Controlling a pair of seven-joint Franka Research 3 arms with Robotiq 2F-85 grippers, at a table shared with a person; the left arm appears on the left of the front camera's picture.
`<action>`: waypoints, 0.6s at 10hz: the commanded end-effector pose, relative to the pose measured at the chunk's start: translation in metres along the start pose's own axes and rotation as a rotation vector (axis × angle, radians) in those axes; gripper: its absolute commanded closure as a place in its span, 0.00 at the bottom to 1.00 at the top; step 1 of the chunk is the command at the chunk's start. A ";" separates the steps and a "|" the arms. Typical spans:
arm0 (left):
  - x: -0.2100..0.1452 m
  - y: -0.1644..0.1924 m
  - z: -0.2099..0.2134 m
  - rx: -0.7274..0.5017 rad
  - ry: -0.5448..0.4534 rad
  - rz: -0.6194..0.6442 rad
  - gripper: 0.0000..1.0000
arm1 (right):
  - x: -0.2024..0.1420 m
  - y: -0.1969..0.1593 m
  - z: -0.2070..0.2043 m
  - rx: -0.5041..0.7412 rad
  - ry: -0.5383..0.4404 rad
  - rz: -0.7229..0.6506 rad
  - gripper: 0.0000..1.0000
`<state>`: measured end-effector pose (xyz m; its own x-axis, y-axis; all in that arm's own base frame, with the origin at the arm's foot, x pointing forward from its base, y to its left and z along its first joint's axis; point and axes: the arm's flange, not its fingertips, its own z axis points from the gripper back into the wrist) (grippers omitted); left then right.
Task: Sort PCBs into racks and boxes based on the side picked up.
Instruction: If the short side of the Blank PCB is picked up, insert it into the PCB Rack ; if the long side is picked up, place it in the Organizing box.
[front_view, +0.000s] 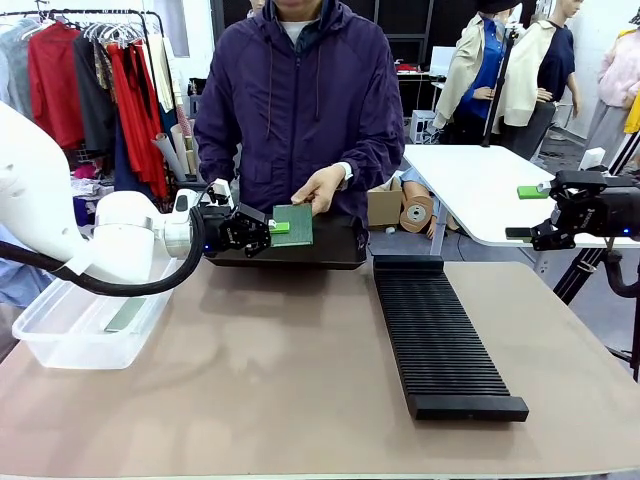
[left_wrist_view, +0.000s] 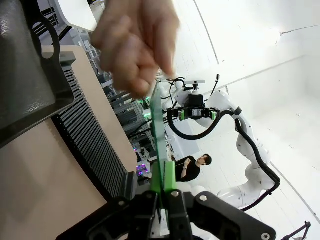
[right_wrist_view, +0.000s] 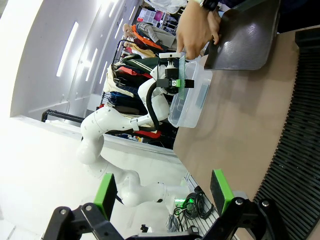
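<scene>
Brown table (front_view: 250, 390) — clear tub (front_view: 50, 345) at left, slotted black rack (front_view: 440, 340) right of middle, black tray (front_view: 340, 245) at far edge.

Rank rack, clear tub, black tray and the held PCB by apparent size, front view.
1. rack and tub: look about alike; the left arm hides part of the tub, so unranked.
2. tray, farther from the camera.
3. PCB, clearly smallest.

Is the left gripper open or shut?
Shut: green pads of the left gripper press on both faces of the PCB; the person's hand holds it too.
</scene>
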<state>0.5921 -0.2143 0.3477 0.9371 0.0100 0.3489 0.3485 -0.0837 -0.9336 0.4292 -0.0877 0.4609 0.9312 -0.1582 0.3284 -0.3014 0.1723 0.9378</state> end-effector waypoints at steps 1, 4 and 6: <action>0.000 -0.001 0.000 -0.002 -0.001 -0.008 1.00 | 0.000 0.002 0.000 0.001 -0.002 0.007 0.00; 0.000 -0.001 0.000 -0.002 -0.001 -0.008 1.00 | 0.000 0.002 0.000 0.001 -0.002 0.007 0.00; 0.000 -0.001 0.000 -0.002 -0.001 -0.008 1.00 | 0.000 0.002 0.000 0.001 -0.002 0.007 0.00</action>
<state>0.5921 -0.2143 0.3477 0.9371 0.0100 0.3489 0.3485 -0.0837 -0.9336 0.4292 -0.0877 0.4609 0.9312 -0.1582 0.3284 -0.3014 0.1723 0.9378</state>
